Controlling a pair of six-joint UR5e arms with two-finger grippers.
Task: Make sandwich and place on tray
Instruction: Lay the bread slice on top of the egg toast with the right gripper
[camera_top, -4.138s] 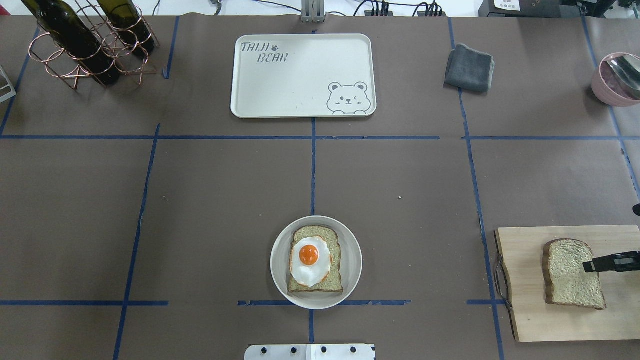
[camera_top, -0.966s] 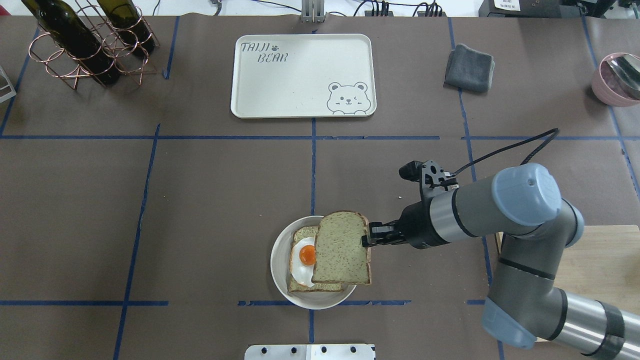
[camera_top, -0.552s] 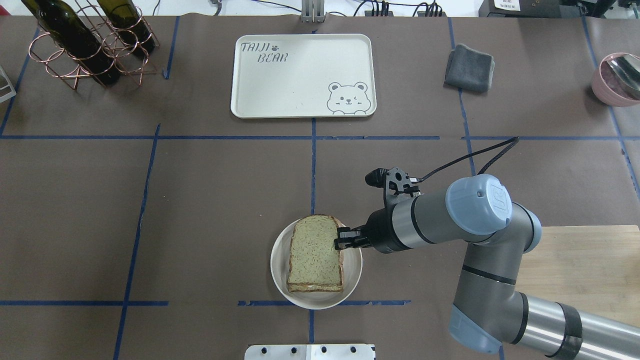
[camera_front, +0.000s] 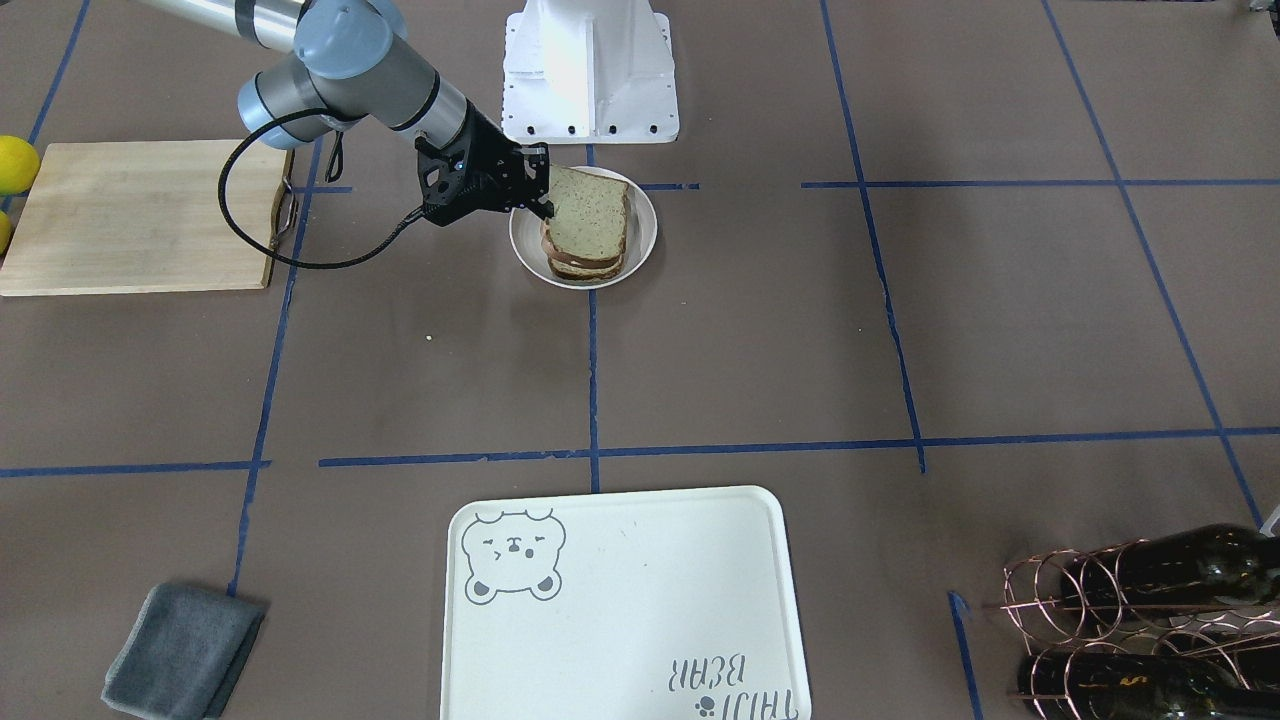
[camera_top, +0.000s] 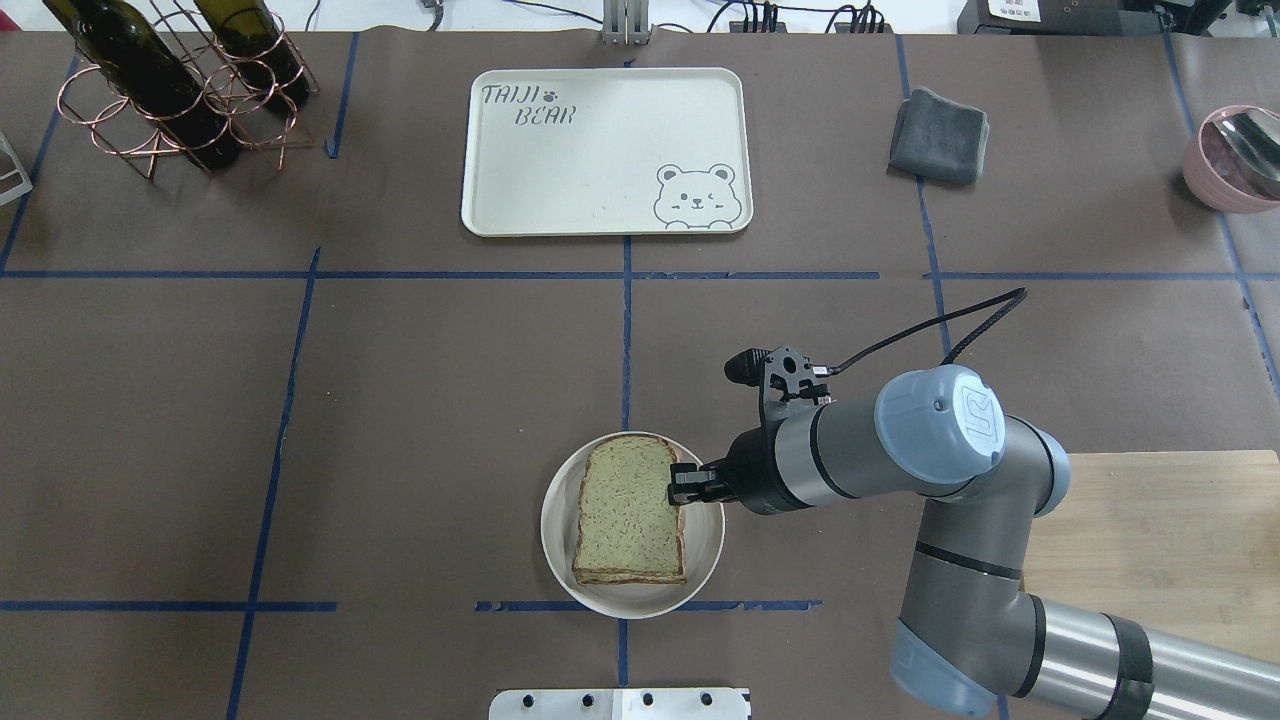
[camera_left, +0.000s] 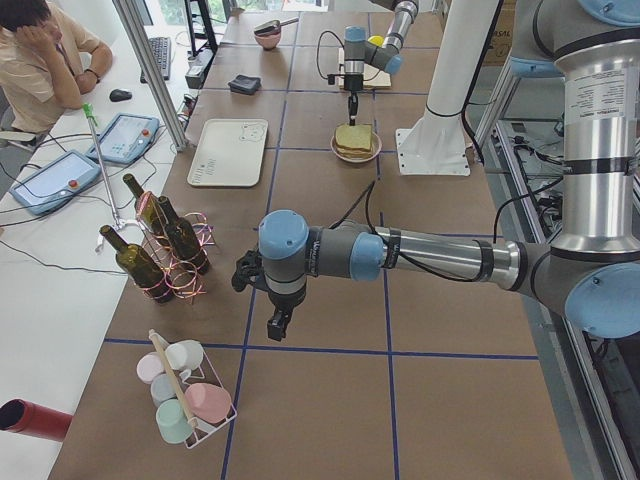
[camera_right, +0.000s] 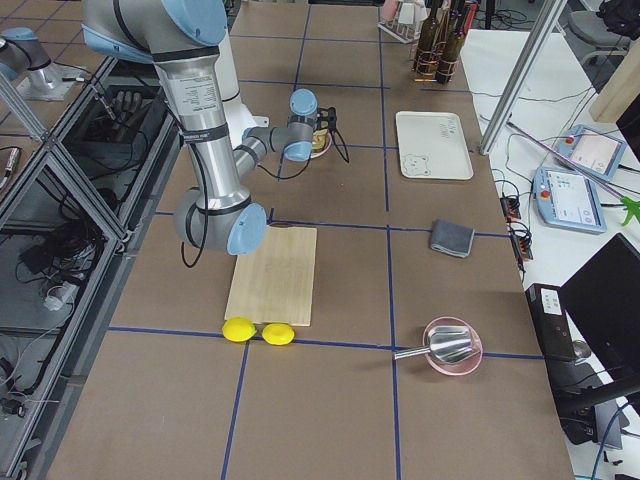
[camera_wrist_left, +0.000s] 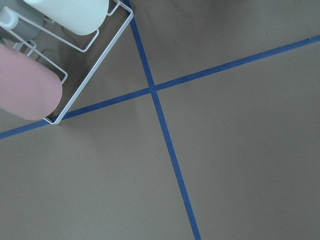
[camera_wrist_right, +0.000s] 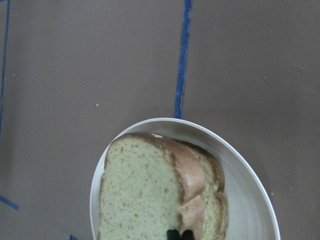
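**Right claw pinched on the top slice at the plate**

Your right arm (camera_top: 900, 450) reaches in low from the tabletop's (camera_top: 400, 400) right edge. Its right claw (camera_top: 683, 484) is closed narrow on the speckled tan top bread slice (camera_top: 628, 505) of the sandwich (camera_front: 585, 245). The sandwich sits on the round white plate (camera_top: 560, 560), mid-way along the robot-side edge. The off-white rectangular tray (camera_top: 600, 160), lettered "TAIJI BEAR", lies at the opposite edge. The left claw (camera_left: 278, 325) points down; you cannot tell its opening.

The tabletop (camera_top: 400, 400) is viewed from behind, opposite and both ends; the white plate (camera_top: 700, 565), shared by all, is shown close from the right wrist.
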